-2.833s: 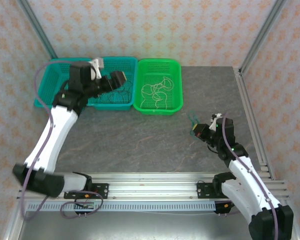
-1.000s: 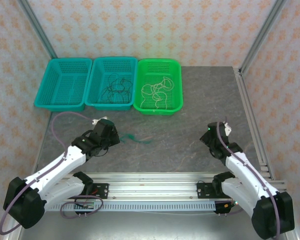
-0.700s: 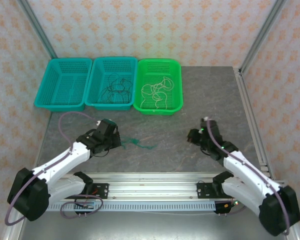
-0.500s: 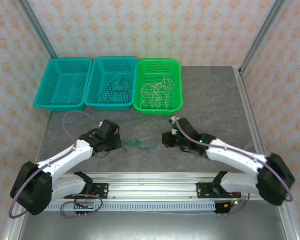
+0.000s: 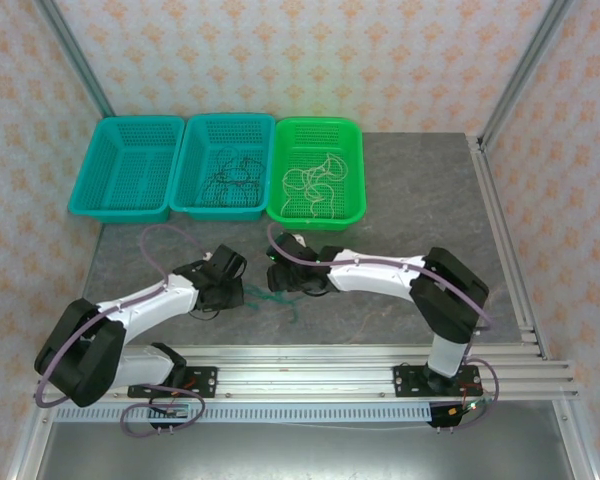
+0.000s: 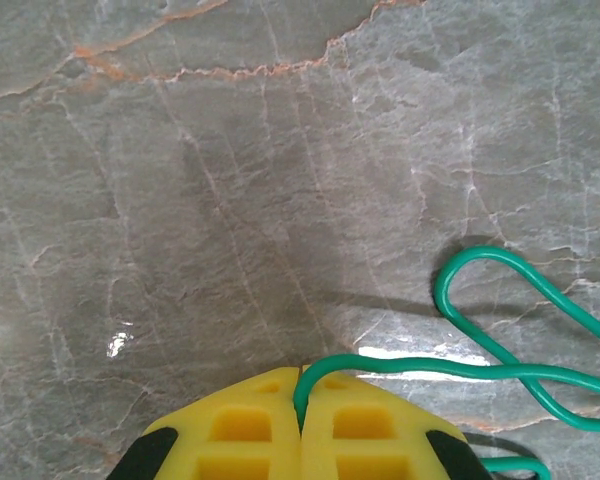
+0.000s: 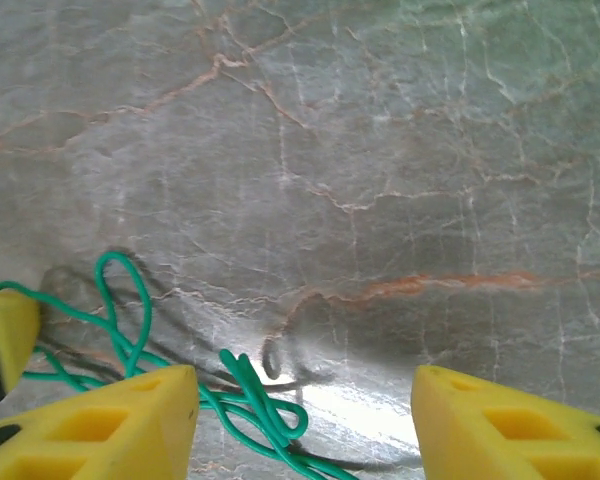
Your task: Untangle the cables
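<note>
Left pincer (image 6: 300,388) pinching one green cable (image 6: 450,368); right pincer (image 7: 302,388) spread over it. Two teal baskets (image 5: 125,170), one green basket (image 5: 352,140).

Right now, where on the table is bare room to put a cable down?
The table is bare on its right side, from the green basket to the right edge. The leftmost teal basket is empty too. The near centre is crowded: the left fingers and the right fingers stand close together there at the green cable.

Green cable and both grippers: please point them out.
green cable (image 6: 500,372), left wrist view, on its long strand.
left gripper (image 6: 300,385), left wrist view, seam between shut fingertips.
right gripper (image 7: 305,378), right wrist view, gap between open fingertips.
</note>
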Robot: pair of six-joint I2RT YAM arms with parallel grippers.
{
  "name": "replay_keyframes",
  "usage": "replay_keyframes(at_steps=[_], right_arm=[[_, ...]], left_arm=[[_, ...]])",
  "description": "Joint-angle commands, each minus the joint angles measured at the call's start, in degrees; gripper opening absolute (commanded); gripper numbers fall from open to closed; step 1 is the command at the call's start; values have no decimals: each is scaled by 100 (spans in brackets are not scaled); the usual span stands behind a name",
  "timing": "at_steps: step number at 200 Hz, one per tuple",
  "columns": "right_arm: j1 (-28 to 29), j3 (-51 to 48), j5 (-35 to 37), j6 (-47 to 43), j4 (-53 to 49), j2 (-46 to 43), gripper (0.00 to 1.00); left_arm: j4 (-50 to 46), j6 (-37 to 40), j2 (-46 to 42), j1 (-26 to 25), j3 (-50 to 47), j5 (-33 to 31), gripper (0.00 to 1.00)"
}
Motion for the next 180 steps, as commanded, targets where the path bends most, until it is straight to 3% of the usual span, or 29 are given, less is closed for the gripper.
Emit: replay_keyframes(at_steps=[1, 22, 46, 55, 92, 127, 148, 180], right_arm=[[137, 183, 72, 37, -340, 211, 62], [145, 166, -251, 111, -67, 470, 59], [142, 230, -370, 77, 170, 771, 50], [143, 277, -416, 70, 225, 894, 44], [143, 227, -288, 157, 328, 1050, 0], [-127, -359, 136, 368, 538, 538, 0], [-612, -1072, 589, 786, 551, -109, 0], [-1443, -2268, 1324, 894, 421, -1437, 0]], left_arm=[[-196, 22, -129, -58, -57, -313, 0], [-171, -4, -187, -52, -64, -319, 0], [-195, -13, -227, -53, -73, -341, 0], [-206, -13, -247, -58, -81, -354, 0], [-292, -12, -341, -51, -107, -470, 0], [-585, -267, -427, -47, -86, -948, 0], [-920, -515, -428, -25, -30, -1428, 0], [-977, -576, -391, 1, -11, -1525, 0]])
